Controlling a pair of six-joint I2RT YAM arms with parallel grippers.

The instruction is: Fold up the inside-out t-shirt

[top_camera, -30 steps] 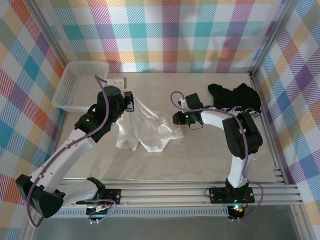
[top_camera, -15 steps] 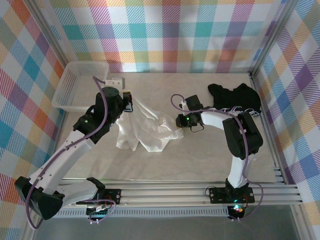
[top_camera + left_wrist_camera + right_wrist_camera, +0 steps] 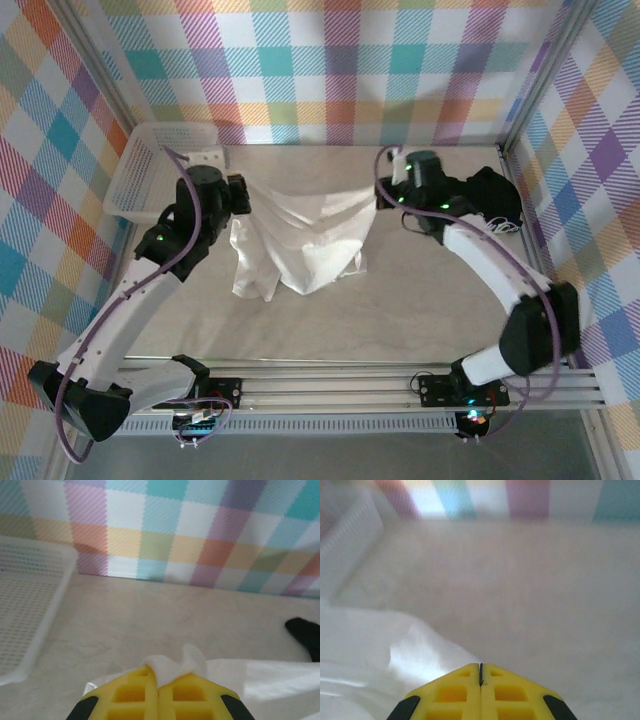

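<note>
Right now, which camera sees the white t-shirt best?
The top external view: the whole white t-shirt is stretched between the left gripper and right gripper. The left wrist view shows a pinched tuft; the right wrist view shows a blurry fold.

Cream t-shirt (image 3: 300, 240); black shirt (image 3: 495, 195); walls (image 3: 340, 70) plaid (pastel multicolour).

We find a white mesh basket (image 3: 140, 178) at ten o'clock on the pale marbled table (image 3: 420, 300), tucked into the corner where the plaid walls (image 3: 340, 70) meet. A small white block (image 3: 208, 157) sits on the left arm's wrist. At two o'clock we see a crumpled black t-shirt (image 3: 495, 195), with thin white marks along its near edge, lying close to the right wall. At six o'clock, silver aluminium rails (image 3: 340, 385) run across the table's near edge.
</note>
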